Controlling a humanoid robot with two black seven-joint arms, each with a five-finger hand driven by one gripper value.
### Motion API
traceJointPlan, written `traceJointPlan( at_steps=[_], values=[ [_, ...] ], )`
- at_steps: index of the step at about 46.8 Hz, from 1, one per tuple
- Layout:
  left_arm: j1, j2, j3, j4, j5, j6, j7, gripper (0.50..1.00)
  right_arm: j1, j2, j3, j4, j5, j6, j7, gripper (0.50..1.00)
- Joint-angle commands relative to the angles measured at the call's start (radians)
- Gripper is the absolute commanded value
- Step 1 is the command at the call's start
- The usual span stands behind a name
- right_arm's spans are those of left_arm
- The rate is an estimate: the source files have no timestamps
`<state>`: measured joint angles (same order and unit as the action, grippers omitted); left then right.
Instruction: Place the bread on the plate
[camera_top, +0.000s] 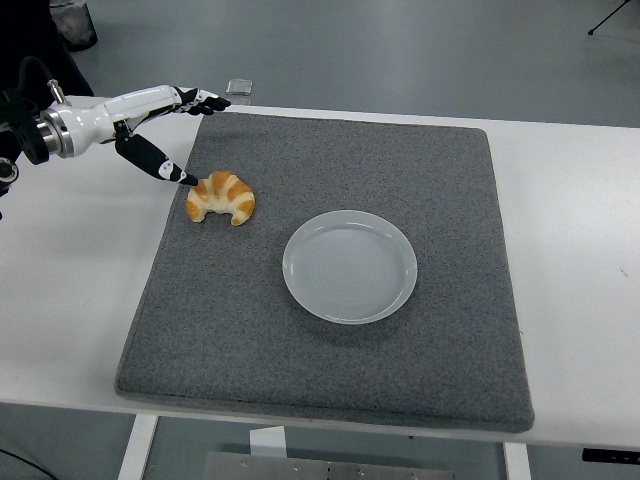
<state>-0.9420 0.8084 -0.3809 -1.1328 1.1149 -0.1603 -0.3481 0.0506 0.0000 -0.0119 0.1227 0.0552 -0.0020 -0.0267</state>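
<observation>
The bread (221, 197), a golden croissant with its two ends pointing to the near side, lies on the left part of the grey mat (330, 350), not far from the mat's left edge. It is apart from the white plate (350, 266), which stands empty close to the middle of the mat, to the right of the croissant and a little nearer to the table's front edge. The left hand (160, 120) reaches in from the left edge, over the far left corner of the mat. Its fingers (205, 100) are stretched out and spread, pointing to the right, and they hold nothing. The thumb (160, 163) points down and to the right, and its tip is just beside the croissant's left end; I cannot tell if it really touches it. The mat covers most of the white table (80, 290).
</observation>
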Motion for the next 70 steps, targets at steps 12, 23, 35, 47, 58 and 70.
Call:
traceJointPlan(
  at_steps=[12, 23, 35, 47, 58, 70],
  values=[
    [-0.001, -0.063, 0.145, 0.028, 0.071, 0.186, 0.001, 0.994, 0.0, 0.0, 0.0, 0.0, 0.0, 0.0, 0.001, 0.952],
    [-0.004, -0.123, 0.177, 0.114, 0.072, 0.216, 0.006, 0.994, 0.0, 0.0, 0.0, 0.0, 0.0, 0.0, 0.001, 0.952],
    [-0.006, -0.206, 0.178, 0.217, 0.072, 0.217, 0.008, 0.994, 0.0, 0.0, 0.0, 0.0, 0.0, 0.0, 0.001, 0.952],
    [-0.012, -0.249, 0.24, 0.249, 0.072, 0.217, 0.008, 0.992, 0.0, 0.0, 0.0, 0.0, 0.0, 0.0, 0.001, 0.952],
    [-0.015, -0.25, 0.244, 0.249, 0.072, 0.217, 0.008, 0.988, 0.0, 0.0, 0.0, 0.0, 0.0, 0.0, 0.001, 0.952],
    [-0.017, -0.247, 0.247, 0.249, 0.072, 0.217, 0.008, 0.969, 0.0, 0.0, 0.001, 0.0, 0.0, 0.0, 0.001, 0.952]
  ],
)
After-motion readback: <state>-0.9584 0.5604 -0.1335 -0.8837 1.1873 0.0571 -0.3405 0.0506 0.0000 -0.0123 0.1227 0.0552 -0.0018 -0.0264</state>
